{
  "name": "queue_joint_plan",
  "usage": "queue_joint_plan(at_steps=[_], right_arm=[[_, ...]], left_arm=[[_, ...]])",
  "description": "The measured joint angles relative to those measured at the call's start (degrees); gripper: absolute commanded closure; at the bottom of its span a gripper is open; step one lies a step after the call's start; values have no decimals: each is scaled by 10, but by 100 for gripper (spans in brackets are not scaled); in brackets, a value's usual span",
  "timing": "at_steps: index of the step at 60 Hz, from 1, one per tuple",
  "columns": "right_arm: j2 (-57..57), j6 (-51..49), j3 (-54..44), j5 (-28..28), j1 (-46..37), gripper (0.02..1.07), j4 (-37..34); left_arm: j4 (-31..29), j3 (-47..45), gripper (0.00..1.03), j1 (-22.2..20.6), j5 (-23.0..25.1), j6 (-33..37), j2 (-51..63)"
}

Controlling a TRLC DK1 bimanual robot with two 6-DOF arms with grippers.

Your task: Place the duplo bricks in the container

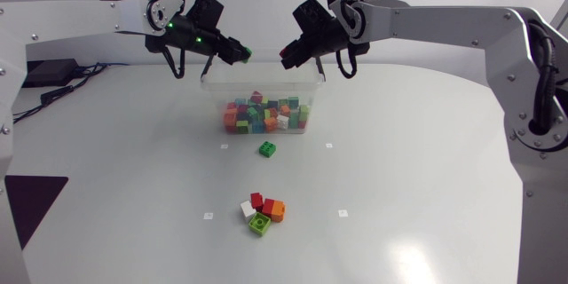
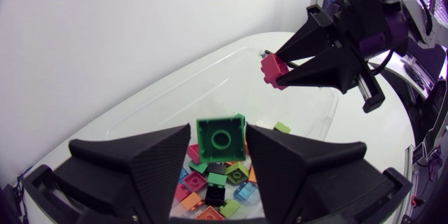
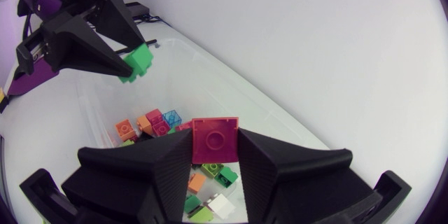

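Clear glossy plastic container [image 1: 216,90], smooth plastic bricks [image 1: 264,115], matt white table [image 1: 426,186].

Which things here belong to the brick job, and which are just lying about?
Job: container, bricks inside it, green brick in left gripper, red brick in right gripper, loose green brick, brick cluster.
Lying about: small white table markers.

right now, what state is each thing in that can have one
left end effector, shut on green brick, over the container
right end effector, shut on red brick, over the container
container, open-topped, holding many bricks
lone green brick, loose on the table, outside the container
brick cluster, on the table, pieces touching, outside the container
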Motion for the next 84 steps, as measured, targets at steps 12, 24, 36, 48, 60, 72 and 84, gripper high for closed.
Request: queue_joint_plan(at_steps=[12,24,36,48,60,72,84], right_arm=[[2,2,0,14,0,15,0],[-4,2,-15,15,0,12,16],[-54,2,-78,15,0,12,24],[-144,-10,-169,14,3,12,37],[-227,-24,-262,3,20,12,42],[-265,-29,-349,2,38,12,43],[-291,-36,-407,1,65,13,40]], left_arm=[[1,2,7,2,0,0,0],[16,-71,7,7,0,3,-61],[44,-193,7,7,2,27,-189],[8,-283,7,11,32,82,-279],[-35,-393,7,11,36,152,-322],[-80,-457,7,9,36,201,-340],[-100,-503,7,-33,30,233,-352]])
